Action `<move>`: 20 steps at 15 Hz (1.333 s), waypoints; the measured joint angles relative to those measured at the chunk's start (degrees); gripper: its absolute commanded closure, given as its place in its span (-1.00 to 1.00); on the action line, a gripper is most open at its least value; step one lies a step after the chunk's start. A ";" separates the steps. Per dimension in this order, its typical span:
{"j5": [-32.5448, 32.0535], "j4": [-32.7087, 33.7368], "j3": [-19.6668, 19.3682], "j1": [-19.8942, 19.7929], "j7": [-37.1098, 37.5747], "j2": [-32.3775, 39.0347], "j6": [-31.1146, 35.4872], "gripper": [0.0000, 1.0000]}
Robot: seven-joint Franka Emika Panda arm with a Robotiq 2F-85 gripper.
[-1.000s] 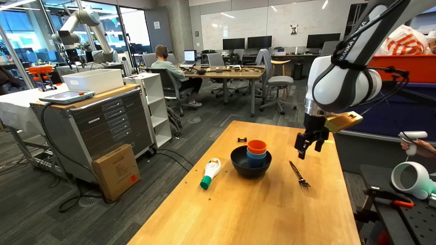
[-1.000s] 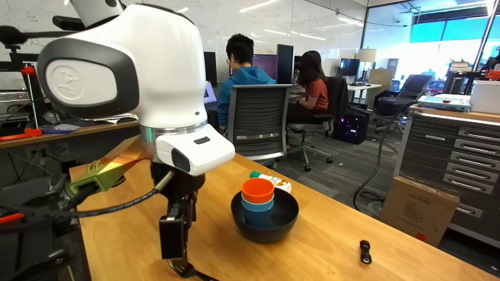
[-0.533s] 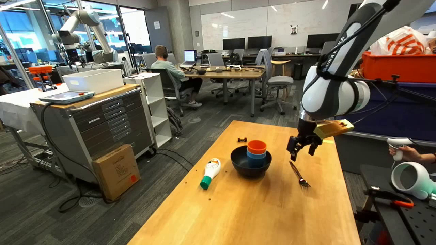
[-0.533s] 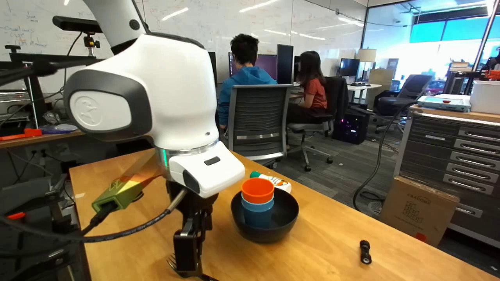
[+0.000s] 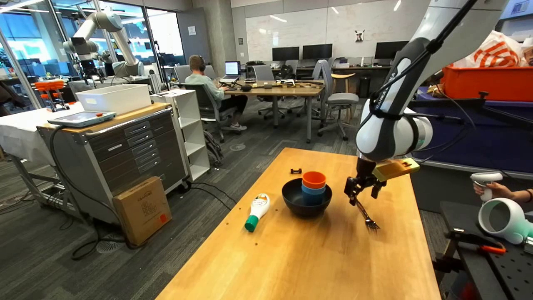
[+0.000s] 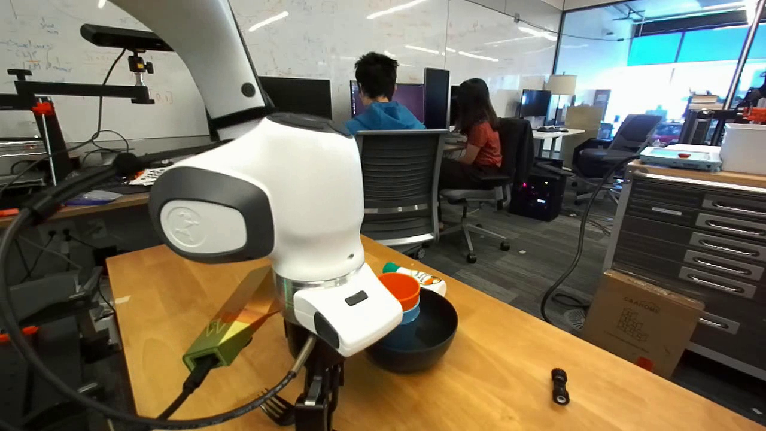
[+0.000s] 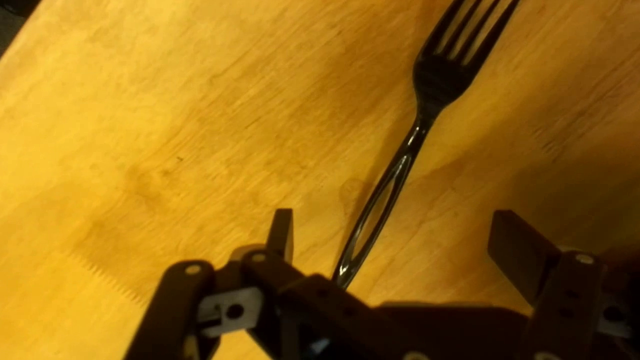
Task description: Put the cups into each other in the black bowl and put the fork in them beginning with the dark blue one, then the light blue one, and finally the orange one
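Your table stretched beneath the black bowl, and your arm hung beside it, claw spread wide! On the bowl's opposite side lay a bottle. Stacked inside the bowl stood the orange cup highest, light blue cup next, dark blue cup lowest. And beside the bowl lay your fork, handle showing between the parted fingers!

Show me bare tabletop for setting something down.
Bare table lies nearer the camera than the white bottle, black bowl and fork in an exterior view; less between bowl and small black object. Crowded: the bowl, holding nested cups, and the fork's handle, flanked by the open end effector.
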 measured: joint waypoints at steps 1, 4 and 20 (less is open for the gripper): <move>-0.03 0.54 0.22 0.00 0.05 0.83 0.00 -1.00; -0.16 1.47 1.32 0.00 0.07 2.28 -0.01 -1.00; -1.10 -0.51 3.05 0.54 0.28 2.76 -0.17 -0.17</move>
